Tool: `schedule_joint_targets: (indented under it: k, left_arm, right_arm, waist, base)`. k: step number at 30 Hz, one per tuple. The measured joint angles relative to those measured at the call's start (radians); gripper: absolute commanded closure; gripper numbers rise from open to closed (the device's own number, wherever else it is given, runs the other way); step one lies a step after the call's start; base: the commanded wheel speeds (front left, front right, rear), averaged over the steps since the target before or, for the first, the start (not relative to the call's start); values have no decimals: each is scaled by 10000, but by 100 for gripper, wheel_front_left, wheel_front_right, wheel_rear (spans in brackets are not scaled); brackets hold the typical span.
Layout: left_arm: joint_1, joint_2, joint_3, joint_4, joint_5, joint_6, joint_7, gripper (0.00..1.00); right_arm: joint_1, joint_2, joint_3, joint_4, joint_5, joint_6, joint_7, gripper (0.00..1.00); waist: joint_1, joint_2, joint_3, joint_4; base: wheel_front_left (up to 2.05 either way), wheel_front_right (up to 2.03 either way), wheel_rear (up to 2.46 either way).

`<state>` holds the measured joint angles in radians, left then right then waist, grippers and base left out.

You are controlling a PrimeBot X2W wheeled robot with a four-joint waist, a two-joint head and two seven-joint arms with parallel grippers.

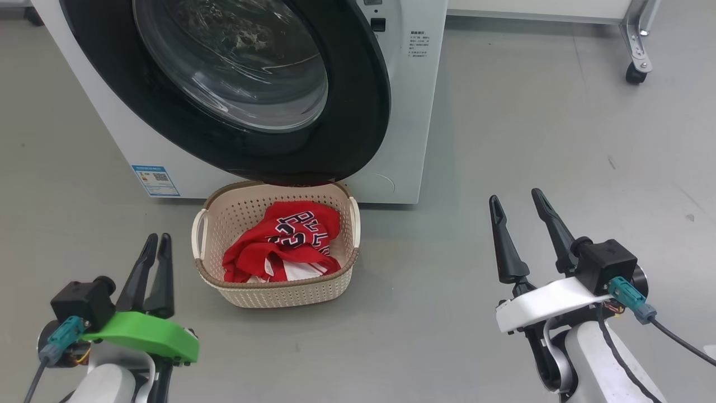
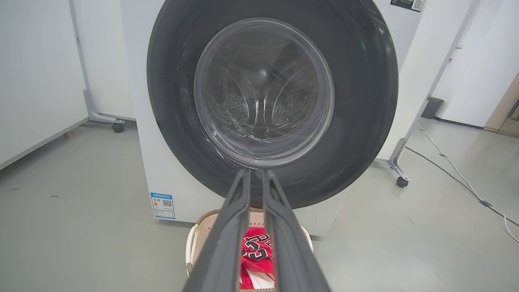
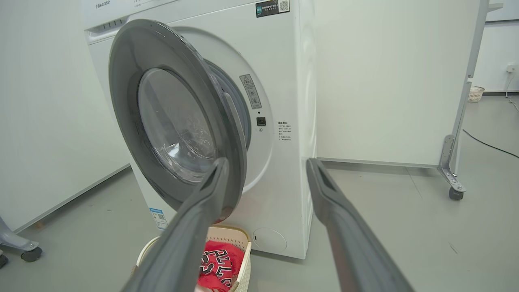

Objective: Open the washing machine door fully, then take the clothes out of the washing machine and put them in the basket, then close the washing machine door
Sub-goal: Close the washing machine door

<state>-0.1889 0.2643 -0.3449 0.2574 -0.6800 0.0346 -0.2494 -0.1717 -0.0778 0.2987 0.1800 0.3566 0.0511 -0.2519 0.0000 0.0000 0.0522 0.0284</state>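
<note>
Door: we see the washing machine door (image 3: 178,121) ajar, swung partway out from the white washing machine (image 3: 292,134); the right wrist view shows a clear gap at its latch side, so the last step, shutting it, is in our judgement not yet done.
Clothes: the red jersey (image 1: 291,240) with dark lettering lies bunched in the basket (image 1: 279,291), which sits on the grey floor (image 1: 531,140) just in front of the machine, tucked under the door's lower rim.
Drum: through the glass in the left wrist view we make out bare perforated steel, no red fabric, so we judge the unloading finished.
Left claw (image 1: 155,246): low at the left of the basket, its fingers nearly together with a thin slit between them, grasping nothing.
Right claw (image 1: 517,204): released, fingers spread wide, well apart from door and basket, empty.
Risk, weak push: a light or off-centre shove on the glossy black rim may let a finger skid and leave the latch uncaught.
Risk, basket: the door's bottom edge passes just over the back of the basket; an arm dropping low could knock or drag it.
Risk, glass: pressing on the bulging bowl instead of the rim invites slipping.
</note>
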Motion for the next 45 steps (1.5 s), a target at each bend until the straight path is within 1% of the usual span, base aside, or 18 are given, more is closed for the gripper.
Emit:
schedule_joint_targets:
  k: [5,15,36,39,40,41,42,43,45]
  left_arm:
    - [231,-151,228,-408,290,132,0,0]
    - [600,-318,424,-1049,865,188,-27,0]
    - [1039,-593,535,-1480,1381,217,-27,0]
    - [1072,-614,554,-1544,1459,217,-27,0]
    - [1079,-616,546,-1584,1463,205,-27,0]
    - [1079,-629,546,-1620,1463,203,-27,0]
    - [1079,-646,546,-1643,1465,199,-27,0]
    - [1079,-669,543,-1657,1469,167,-27,0]
    - [1079,-708,527,-1685,1515,128,-27,0]
  right_arm:
    - [133,8,0,-10,0,4,0,0]
    - [171,65,8,-23,0,8,0,0]
    - [177,111,4,-58,-4,40,0,0]
    - [181,113,6,-61,-33,92,0,0]
    - [187,113,-2,-82,-48,90,0,15]
    - [194,113,-4,-107,-59,90,0,53]
    - [195,113,-4,-121,-61,92,0,78]
    - [195,111,6,-142,-63,94,0,100]
    - [195,113,15,-245,-73,98,0,100]
  waist:
    - [0,0,-17,36]
    - [0,0,8,62]
    - [0,0,32,133]
    - [0,0,52,155]
    - [0,0,70,164]
    - [0,0,98,179]
    - [0,0,126,196]
    - [0,0,155,215]
    - [0,0,224,255]
  base:
    - [0,0,0]
    - [0,0,0]
    - [0,0,0]
    - [0,0,0]
    - [0,0,0]
    - [0,0,0]
    - [0,0,0]
    - [0,0,0]
    - [0,0,0]
